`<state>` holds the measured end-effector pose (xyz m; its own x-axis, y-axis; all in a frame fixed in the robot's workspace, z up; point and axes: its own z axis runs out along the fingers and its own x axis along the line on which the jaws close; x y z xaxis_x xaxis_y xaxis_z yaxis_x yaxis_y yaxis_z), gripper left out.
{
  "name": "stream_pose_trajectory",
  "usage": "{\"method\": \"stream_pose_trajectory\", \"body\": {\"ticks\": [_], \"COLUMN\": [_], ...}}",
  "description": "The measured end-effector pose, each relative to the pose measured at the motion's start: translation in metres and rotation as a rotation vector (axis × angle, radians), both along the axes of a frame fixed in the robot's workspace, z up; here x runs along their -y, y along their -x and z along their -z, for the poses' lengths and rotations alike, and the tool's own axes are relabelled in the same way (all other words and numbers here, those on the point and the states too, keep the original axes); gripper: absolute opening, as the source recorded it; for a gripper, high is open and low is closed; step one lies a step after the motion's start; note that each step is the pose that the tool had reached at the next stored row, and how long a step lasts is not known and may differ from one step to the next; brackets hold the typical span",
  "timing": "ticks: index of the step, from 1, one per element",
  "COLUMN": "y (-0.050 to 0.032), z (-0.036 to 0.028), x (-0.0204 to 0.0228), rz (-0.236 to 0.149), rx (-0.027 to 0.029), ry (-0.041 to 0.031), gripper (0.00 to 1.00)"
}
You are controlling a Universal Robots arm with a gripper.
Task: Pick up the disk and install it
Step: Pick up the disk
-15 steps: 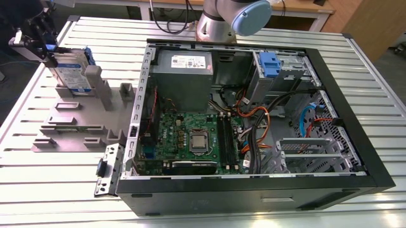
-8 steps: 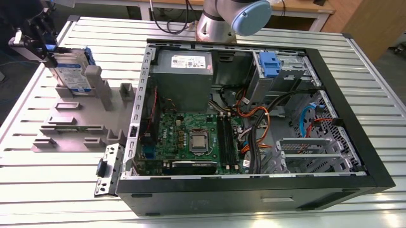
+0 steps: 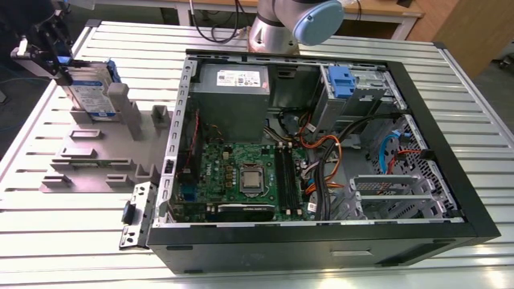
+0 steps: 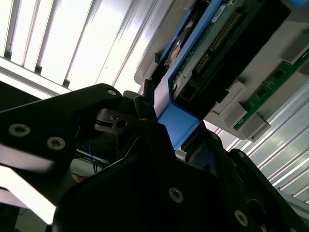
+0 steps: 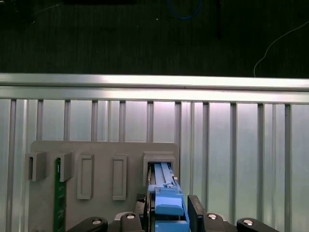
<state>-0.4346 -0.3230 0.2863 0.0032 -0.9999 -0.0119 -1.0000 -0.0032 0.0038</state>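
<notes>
Blue-framed silver disk (image 3: 90,90) stands upright in grey holder block (image 3: 88,162) on slatted aluminium table (image 3: 64,241) | black gripper (image 3: 58,60) jaws narrow, pinching its blue carrier edge | white-and-blue label (image 3: 98,101) unreadable | open computer case (image 3: 321,244) toward the exterior view's right
</notes>
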Motion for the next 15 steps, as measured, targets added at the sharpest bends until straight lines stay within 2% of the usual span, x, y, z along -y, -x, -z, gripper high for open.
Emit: {"method": "stream_pose_trajectory", "body": {"ticks": [11,12,15], "y": [0.0,0.0,0.0], "z": [0.0,0.0,0.0], "x": [0.0,0.0,0.0], "rz": [0.0,0.0,0.0], "rx": [-0.0002,-0.0002,-0.0002], "ry": [0.0001,0.0001,0.0], "gripper": [0.45,0.38,0.37]}}
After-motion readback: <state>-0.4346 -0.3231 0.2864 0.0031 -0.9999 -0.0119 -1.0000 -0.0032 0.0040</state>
